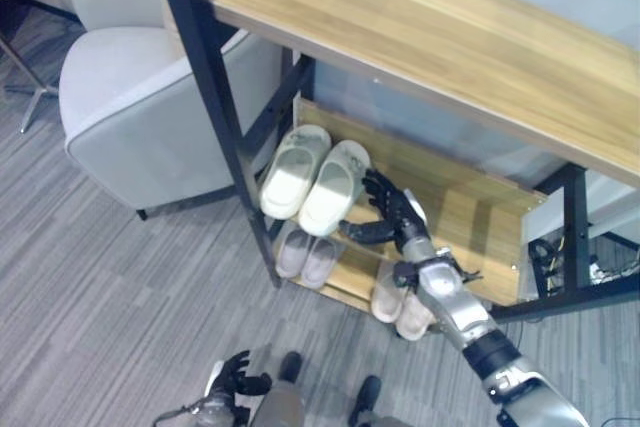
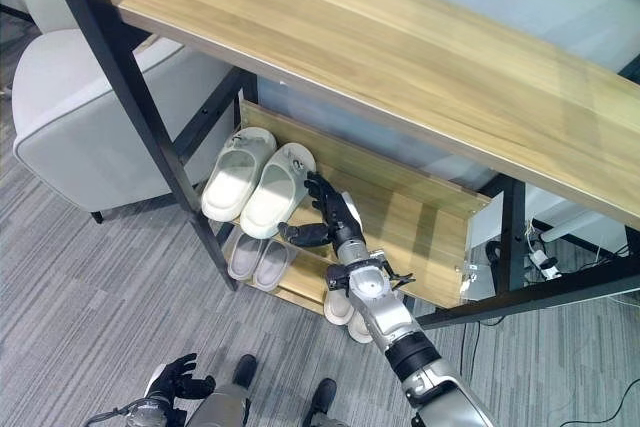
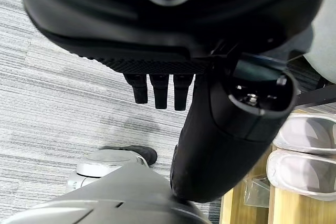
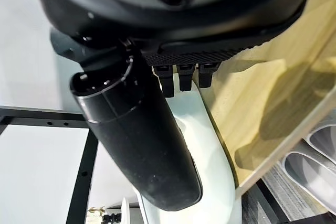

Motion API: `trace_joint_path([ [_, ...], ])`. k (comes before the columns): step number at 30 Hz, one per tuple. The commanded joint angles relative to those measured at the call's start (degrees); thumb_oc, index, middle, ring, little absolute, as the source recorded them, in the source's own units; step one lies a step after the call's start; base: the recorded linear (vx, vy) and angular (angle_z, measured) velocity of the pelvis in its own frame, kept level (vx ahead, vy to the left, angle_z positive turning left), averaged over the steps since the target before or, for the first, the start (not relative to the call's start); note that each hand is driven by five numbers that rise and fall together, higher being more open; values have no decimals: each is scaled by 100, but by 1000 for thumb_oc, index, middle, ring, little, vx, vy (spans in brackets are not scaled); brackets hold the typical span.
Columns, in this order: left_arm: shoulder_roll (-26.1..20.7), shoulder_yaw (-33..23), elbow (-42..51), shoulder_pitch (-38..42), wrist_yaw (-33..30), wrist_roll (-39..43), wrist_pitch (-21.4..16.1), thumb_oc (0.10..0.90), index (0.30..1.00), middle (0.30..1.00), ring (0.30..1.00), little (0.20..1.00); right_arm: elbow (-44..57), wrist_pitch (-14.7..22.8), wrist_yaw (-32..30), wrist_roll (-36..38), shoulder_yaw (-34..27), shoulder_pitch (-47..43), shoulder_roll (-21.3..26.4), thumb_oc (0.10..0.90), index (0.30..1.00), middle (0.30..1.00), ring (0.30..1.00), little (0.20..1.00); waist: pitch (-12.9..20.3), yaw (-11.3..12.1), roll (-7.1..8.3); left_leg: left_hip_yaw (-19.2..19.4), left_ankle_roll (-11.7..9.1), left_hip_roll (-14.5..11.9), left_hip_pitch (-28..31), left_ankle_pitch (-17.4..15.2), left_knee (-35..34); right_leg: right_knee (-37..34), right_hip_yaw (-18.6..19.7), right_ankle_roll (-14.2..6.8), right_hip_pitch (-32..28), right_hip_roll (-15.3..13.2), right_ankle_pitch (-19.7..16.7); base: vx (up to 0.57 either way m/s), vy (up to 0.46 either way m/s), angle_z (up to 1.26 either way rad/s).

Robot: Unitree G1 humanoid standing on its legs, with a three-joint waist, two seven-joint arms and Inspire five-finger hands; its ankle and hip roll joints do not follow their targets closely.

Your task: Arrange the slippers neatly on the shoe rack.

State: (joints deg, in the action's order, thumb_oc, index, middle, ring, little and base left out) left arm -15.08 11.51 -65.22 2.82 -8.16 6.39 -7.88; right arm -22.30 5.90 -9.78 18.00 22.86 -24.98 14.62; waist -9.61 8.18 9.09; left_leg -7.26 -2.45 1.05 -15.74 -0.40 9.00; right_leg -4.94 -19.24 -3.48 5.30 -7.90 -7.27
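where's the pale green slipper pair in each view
Left eye view: pale green slipper pair on the middle shelf, just left of the right hand.
Right eye view: same pair, centre-left.
Right wrist view: one slipper past the fingers.
Left wrist view: cannot tell.
Shared landmark: black rack post.

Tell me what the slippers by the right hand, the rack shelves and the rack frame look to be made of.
Pale green slippers: apparently moulded foam or rubber, matte, thick one-piece soles and straps. Shelf: wood-look board, light grain lines with slight sheen; likely laminate, not certain. Frame: probably black painted metal, thin straight bars. Right hand rests open beside the slippers; left hand hangs low.
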Motion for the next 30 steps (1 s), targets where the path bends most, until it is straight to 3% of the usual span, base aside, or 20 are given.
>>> trace_joint_path([
  [1, 249, 284, -277, -151, 69, -52, -128, 800, 900, 900, 900, 900, 901, 539, 55, -235, -313, -215, 253, 800, 900, 900, 900, 900, 225, 47, -60, 196, -50, -137, 1028, 94, -1400, 531, -5, -417, -230, -65, 773, 0, 0, 0],
  [8, 240, 114, -274, -168, 178, -145, -129, 800, 900, 900, 900, 900, 2170, 683, 577, -170, -645, 600, 868, 800, 900, 900, 900, 900, 310, -162, -82, 269, -69, -171, 1089, 66, -1400, 518, 66, -419, -271, -44, 791, -1, -4, -4],
  [16, 230, -54, -249, -273, 454, -330, -235, 800, 900, 900, 900, 900, 3222, 822, 1615, -297, -1016, 2304, 1852, 800, 900, 900, 900, 900, 430, -466, -143, 365, -127, -224, 1182, 48, -1400, 481, 125, -431, -344, -1, 824, -3, -18, -7],
  [24, 276, -12, -251, -319, 634, -415, -289, 800, 900, 900, 900, 900, 3004, 809, 2067, -687, -1120, 3335, 2383, 800, 900, 900, 900, 900, 503, -709, -215, 509, -165, -286, 1261, 50, -1400, 475, 241, -421, -354, 54, 840, -21, -20, -12],
  [30, 323, 77, -325, -338, 700, -488, -285, 800, 900, 900, 900, 900, 1793, 729, 2006, -1398, -877, 3632, 2386, 800, 900, 900, 900, 900, 525, -798, -265, 611, -189, -348, 1306, 84, -1400, 396, 361, -393, -395, 125, 837, -25, -26, -16],
])
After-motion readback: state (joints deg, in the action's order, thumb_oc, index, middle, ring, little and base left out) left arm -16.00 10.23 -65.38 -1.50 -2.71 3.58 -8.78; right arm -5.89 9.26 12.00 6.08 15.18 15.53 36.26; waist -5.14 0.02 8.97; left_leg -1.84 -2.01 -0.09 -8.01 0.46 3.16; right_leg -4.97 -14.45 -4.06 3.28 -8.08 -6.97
